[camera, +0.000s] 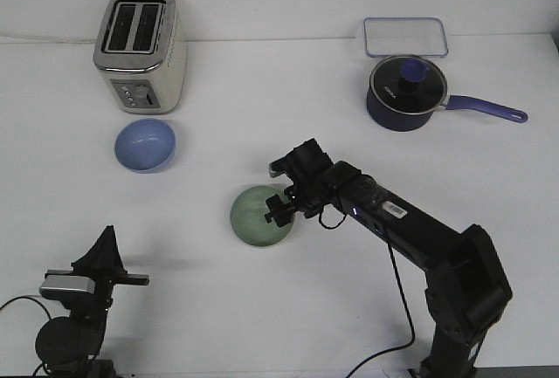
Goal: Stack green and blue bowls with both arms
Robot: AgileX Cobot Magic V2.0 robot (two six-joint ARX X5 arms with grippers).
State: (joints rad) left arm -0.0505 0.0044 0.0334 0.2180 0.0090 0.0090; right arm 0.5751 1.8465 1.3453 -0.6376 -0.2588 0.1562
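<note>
Two bowls: one blue bowl [145, 144], one green bowl [259, 216].

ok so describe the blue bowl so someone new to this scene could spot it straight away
Find the cream and silver toaster at the far left of the white table. The blue bowl sits just in front of it, nearer the robot, standing alone with neither hand close. It is pale periwinkle and open, unlike the green bowl at mid-table by the right hand, and far lighter than the lidded navy saucepan.
</note>
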